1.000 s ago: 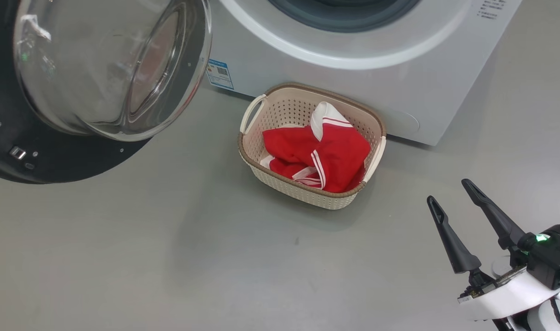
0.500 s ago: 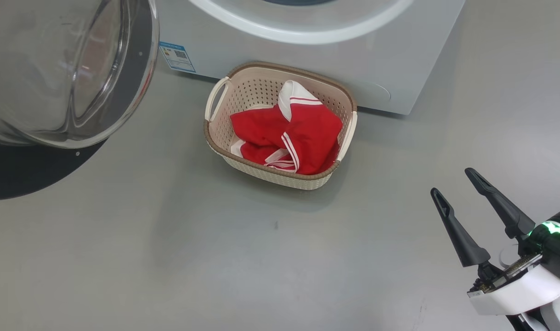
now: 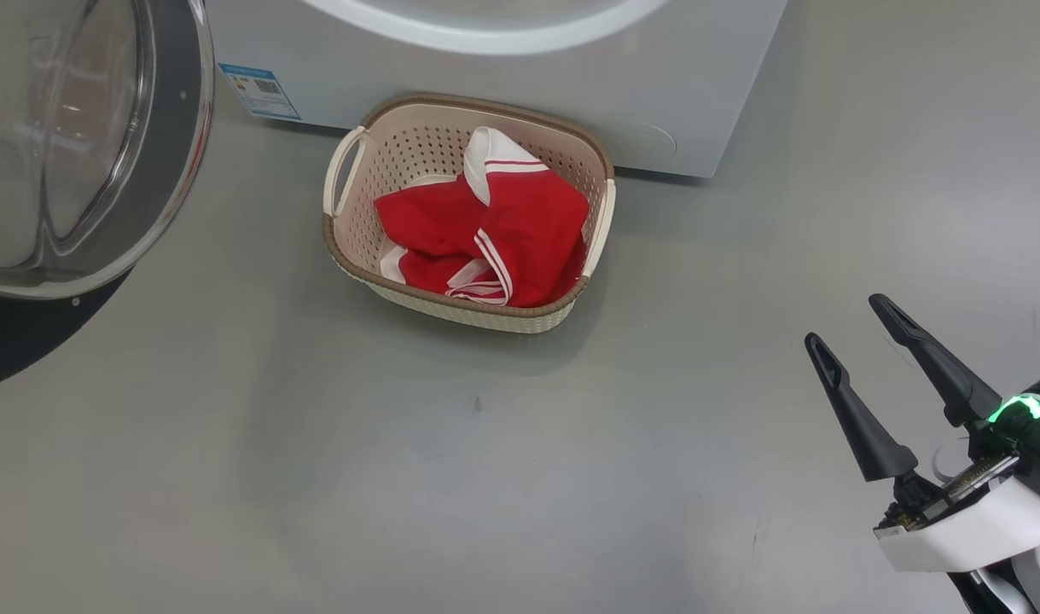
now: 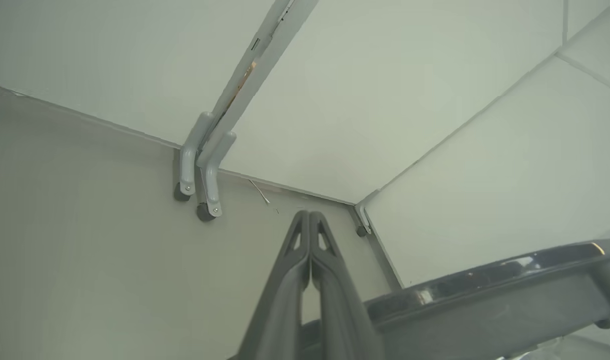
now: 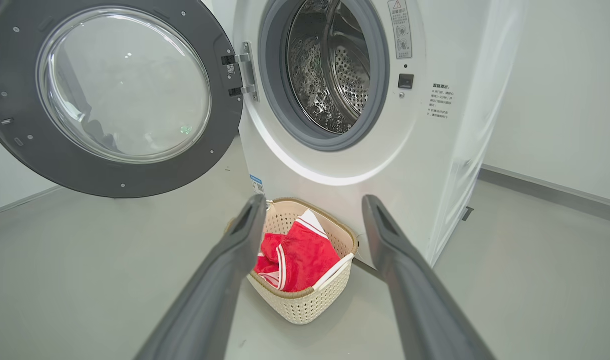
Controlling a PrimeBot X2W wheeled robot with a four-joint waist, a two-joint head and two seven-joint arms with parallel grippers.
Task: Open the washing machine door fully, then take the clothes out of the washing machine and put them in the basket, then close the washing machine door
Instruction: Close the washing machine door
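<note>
The head camera has swung since a second ago, so the basket (image 3: 417, 145) and washing machine (image 3: 485, 77) sit higher and further left in its view; nothing on the floor (image 3: 485, 469) has itself shifted. The right tool (image 3: 845, 320) stays spread wide and empty. The basket lies ahead of it to its left, just beside the machine's front, with the clothes (image 3: 494, 230) inside. The washing machine door (image 3: 67, 153) hangs open further left. The left tool (image 4: 310, 215) is pressed together, holding nothing.
</note>
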